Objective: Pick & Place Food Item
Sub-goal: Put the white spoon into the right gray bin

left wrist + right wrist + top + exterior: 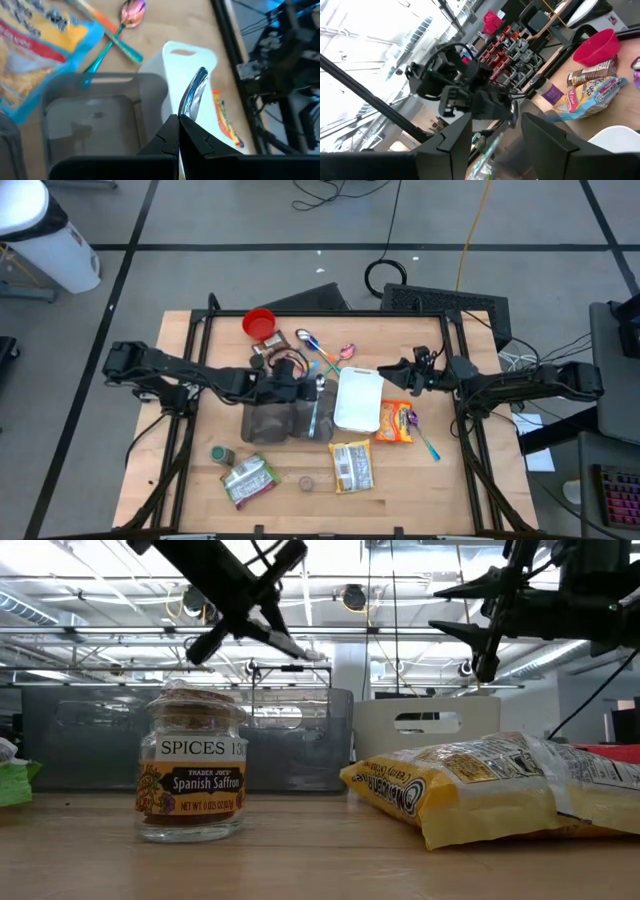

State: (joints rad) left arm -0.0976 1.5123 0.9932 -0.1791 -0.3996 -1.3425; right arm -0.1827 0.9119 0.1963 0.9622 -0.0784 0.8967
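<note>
My left gripper (303, 390) hovers over the grey bins (272, 420) at the table's middle, shut on a silver utensil (193, 93); it also shows in the low view (262, 622). My right gripper (408, 376) is open and empty in the air, above the far right corner of the white bin; it shows in the low view (490, 610) too. An orange snack bag (395, 423) lies flat right of the white bin. A yellow packet (351, 465), a green packet (248, 480) and a spice jar (190, 778) rest near the front. My left gripper pinches one end of the silver utensil (184, 114) between its two fingertips. The utensil sticks out forward past the fingers, lifted clear, over the edge between the grey bin (100, 115) and the white bin (186, 56).
A red bowl (259, 321), a chocolate bar (272, 340), a blue snack bag (30, 60) and coloured spoons (322, 352) lie at the far side. A teal spoon (427, 442) lies right of the orange bag. A small can (221, 454) stands at front left. A black frame edges the table.
</note>
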